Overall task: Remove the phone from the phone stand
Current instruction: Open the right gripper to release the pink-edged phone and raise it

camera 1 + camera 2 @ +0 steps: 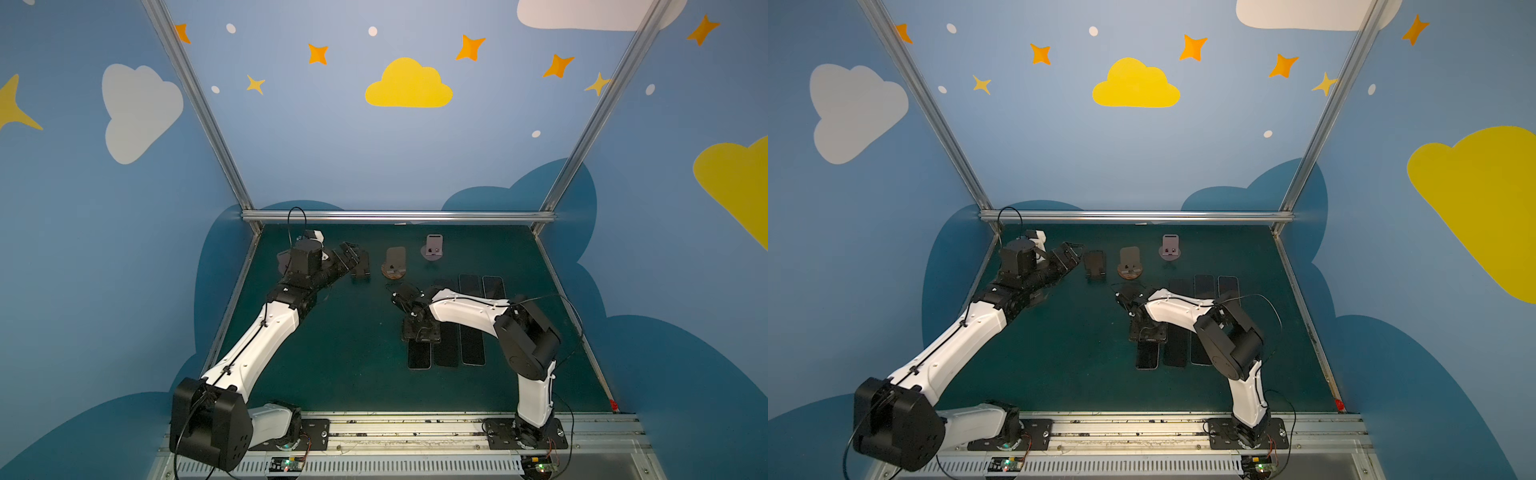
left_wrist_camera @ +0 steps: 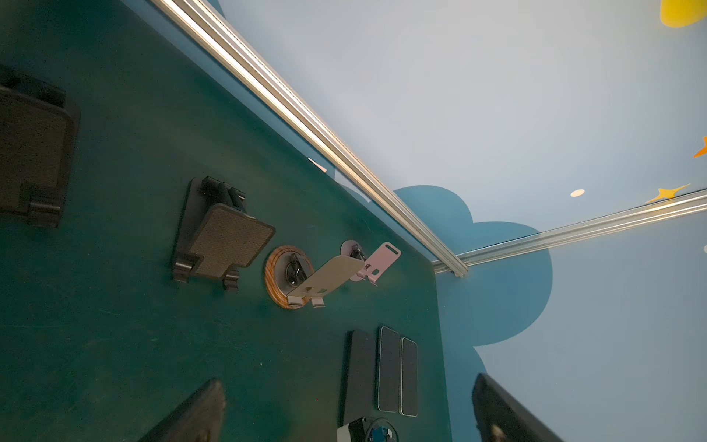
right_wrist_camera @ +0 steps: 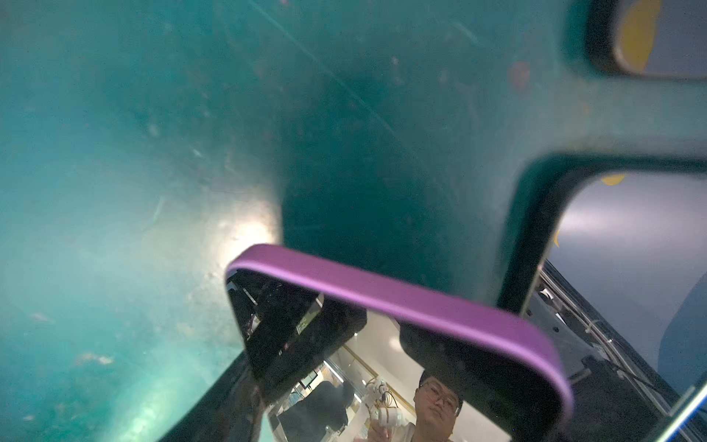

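A phone (image 3: 401,302) in a purple case, its glossy screen facing up, is clamped in my shut right gripper (image 3: 382,402). In both top views that phone (image 1: 419,355) (image 1: 1147,355) sticks out towards the front from the right gripper (image 1: 420,332) (image 1: 1148,332), low over the green mat; I cannot tell if it touches. Several empty phone stands line the back: black (image 1: 360,266) (image 2: 222,241), wooden-based (image 1: 395,264) (image 2: 294,275), pink (image 1: 433,247) (image 2: 375,260). My left gripper (image 1: 351,253) (image 2: 346,382) is open, beside the black stand.
Two more phones (image 1: 444,345) (image 1: 471,320) (image 1: 493,286) lie flat in a row just right of the held one, with three others in a row behind. Another black stand (image 2: 34,153) sits under the left arm. An aluminium rail (image 1: 399,216) and blue walls close off the back and sides.
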`<move>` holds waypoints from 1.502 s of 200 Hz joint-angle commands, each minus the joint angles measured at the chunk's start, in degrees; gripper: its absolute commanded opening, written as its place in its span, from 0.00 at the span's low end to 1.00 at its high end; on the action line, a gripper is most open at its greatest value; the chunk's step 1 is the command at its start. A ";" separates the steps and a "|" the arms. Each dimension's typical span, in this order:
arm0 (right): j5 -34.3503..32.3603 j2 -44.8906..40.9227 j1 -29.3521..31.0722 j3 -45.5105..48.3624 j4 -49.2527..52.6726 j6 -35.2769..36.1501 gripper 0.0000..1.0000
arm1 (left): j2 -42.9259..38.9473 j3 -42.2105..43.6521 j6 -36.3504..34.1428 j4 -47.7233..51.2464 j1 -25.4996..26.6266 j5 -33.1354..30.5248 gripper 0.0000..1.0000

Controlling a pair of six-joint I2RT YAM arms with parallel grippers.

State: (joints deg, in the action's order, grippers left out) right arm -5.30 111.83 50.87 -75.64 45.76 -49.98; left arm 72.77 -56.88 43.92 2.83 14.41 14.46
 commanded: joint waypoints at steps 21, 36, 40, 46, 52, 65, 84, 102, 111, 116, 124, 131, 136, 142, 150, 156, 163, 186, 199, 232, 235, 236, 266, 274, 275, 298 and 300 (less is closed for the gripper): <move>1.97 -1.85 -0.58 4.30 -0.92 2.83 0.76 | 0.78 -0.87 -0.67 -0.02 0.17 -0.33 1.00; 3.73 -1.79 -0.93 4.97 -2.95 3.80 0.76 | 1.09 -0.77 -0.67 -0.11 0.11 -0.54 1.00; 4.15 -1.65 -1.03 5.06 -3.42 4.11 0.76 | 1.22 -0.83 -0.67 -0.11 0.09 -0.33 1.00; 4.70 -1.39 -1.20 5.06 -3.88 4.36 0.77 | 1.40 -0.94 -0.68 -0.03 0.09 -0.24 1.00; 5.25 -1.14 -1.38 5.19 -4.33 4.43 0.77 | 1.46 -1.03 -0.63 0.15 0.09 -0.16 1.00; 5.83 -1.07 -1.65 5.73 -5.05 3.98 0.78 | 1.39 -0.95 -0.98 0.25 0.26 -0.74 1.00; 4.86 -1.79 -1.98 6.91 -5.81 3.27 0.78 | 1.58 -0.86 -1.08 0.24 0.26 -0.89 1.00; 4.22 -2.57 -2.26 7.93 -6.02 2.36 0.78 | 1.76 -0.95 -1.15 0.25 0.35 -0.67 1.00; 3.61 -2.96 -2.27 8.21 -6.21 2.21 0.78 | 1.87 -0.86 -1.25 0.25 0.44 -0.99 1.00; 3.26 -3.13 -2.30 8.18 -6.08 2.08 0.78 | 1.80 -0.81 -1.26 0.16 0.42 -1.03 1.00; 2.79 -3.28 -2.36 8.16 -6.04 2.08 0.78 | 2.02 -0.91 -1.31 0.25 0.44 -1.05 1.00; 2.43 -3.29 -2.44 8.14 -5.95 1.99 0.78 | 2.19 -0.93 -1.30 0.30 0.44 -0.81 1.00; 2.36 -3.26 -2.47 7.99 -5.72 1.99 0.78 | 2.21 -0.94 -1.29 0.33 0.52 -0.72 1.00; 2.19 -2.93 -2.66 7.60 -5.16 2.07 0.78 | 2.35 -0.95 -1.44 0.40 0.59 -0.91 1.00; 1.73 -2.60 -2.77 7.06 -4.51 2.08 0.78 | 2.44 -0.93 -1.61 0.50 0.78 -1.26 1.00; 1.46 -2.44 -2.86 7.06 -4.32 2.16 0.79 | 2.52 -0.86 -1.57 0.44 0.87 -1.34 1.00; 1.28 -2.36 -3.01 7.36 -4.82 2.29 0.79 | 2.70 -0.95 -1.56 0.42 0.88 -1.10 1.00; 1.76 -2.23 -3.50 8.01 -6.15 2.08 0.79 | 3.08 -1.04 -1.78 0.84 1.20 -1.30 1.00; 1.88 -2.06 -3.50 7.72 -6.37 2.33 0.79 | 3.10 -1.08 -2.09 0.87 1.41 -1.75 1.00; 1.40 -2.60 -3.59 7.46 -5.99 2.78 0.78 | 3.17 -1.09 -2.27 1.04 1.49 -1.87 1.00; 1.29 -2.72 -3.56 7.32 -5.76 2.90 0.78 | 3.23 -1.12 -2.21 1.04 1.56 -1.89 1.00; 1.23 -2.74 -3.58 7.29 -5.72 2.93 0.78 | 3.24 -1.12 -2.19 1.04 1.57 -1.93 1.00; -0.45 -5.87 -3.24 6.00 -3.73 4.59 0.82 | 3.21 -1.39 -2.41 1.12 1.65 -1.55 1.00; -1.32 -6.56 -3.15 4.71 -1.97 5.29 0.84 | 2.93 -1.39 -2.59 1.19 1.58 -1.85 1.00; -1.44 -6.64 -3.11 4.53 -1.85 5.40 0.84 | 2.87 -1.39 -2.60 1.20 1.58 -1.87 1.00; -4.24 -9.40 -2.88 2.61 1.11 6.72 0.86 | 1.80 -1.48 -3.22 1.38 1.49 -1.91 1.00; -4.38 -9.71 -2.88 2.54 1.25 6.73 0.86 | 1.66 -1.48 -3.20 1.39 1.49 -1.92 1.00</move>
State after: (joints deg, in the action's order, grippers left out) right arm -4.84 106.67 48.14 -70.74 41.63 -45.32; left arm 75.77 -56.88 42.24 3.68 15.88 13.17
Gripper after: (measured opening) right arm 0.850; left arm 0.996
